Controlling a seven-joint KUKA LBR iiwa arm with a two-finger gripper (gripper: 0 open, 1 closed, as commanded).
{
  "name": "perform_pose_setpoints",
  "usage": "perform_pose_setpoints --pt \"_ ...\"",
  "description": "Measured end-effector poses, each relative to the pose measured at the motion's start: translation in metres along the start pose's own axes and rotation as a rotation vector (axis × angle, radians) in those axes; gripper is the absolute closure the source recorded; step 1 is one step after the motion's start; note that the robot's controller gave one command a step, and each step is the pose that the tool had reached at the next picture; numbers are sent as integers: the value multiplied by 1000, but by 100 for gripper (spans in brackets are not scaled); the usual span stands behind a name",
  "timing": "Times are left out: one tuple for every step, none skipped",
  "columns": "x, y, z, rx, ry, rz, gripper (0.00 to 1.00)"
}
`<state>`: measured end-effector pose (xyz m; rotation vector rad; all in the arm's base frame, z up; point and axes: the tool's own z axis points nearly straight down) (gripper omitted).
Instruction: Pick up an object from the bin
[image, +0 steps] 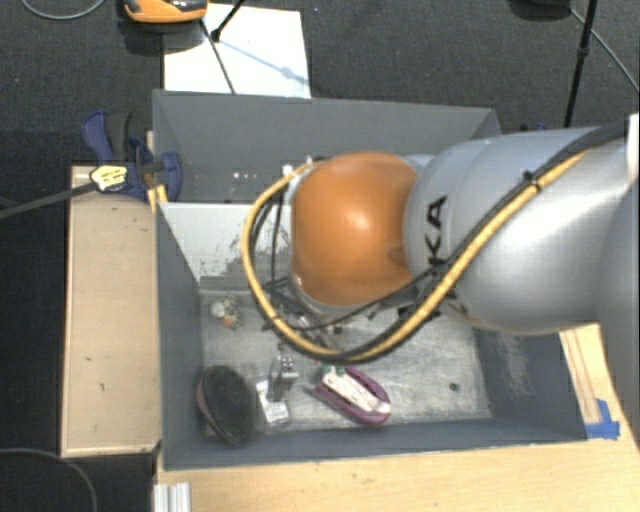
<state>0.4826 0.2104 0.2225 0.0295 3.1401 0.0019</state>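
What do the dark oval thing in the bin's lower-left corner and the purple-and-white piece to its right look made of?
The dark oval thing looks like rubber or soft padded cloth: it is dull and dark with no glint, and has a faint reddish rim. The purple-and-white piece looks like moulded plastic: it is smooth and evenly coloured, with a slight sheen. Neither is certain from this view.

Small whitish piece (273, 405), lying front-left

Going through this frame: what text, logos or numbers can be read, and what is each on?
"KA": the end of a brand name, printed sideways on the silver arm.
The purple-and-white packet may carry print, but it is too small to read.
Nothing else is legible.
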Motion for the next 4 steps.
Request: perform_pose_setpoints --pt "-21 -114 122 5 7 -24 0" --pt "-12 -160 152 -1 4 -106 0" --pt "-12 -159 150 1 5 -102 100" --pt "-8 -155 3 0 -8 -79 100"
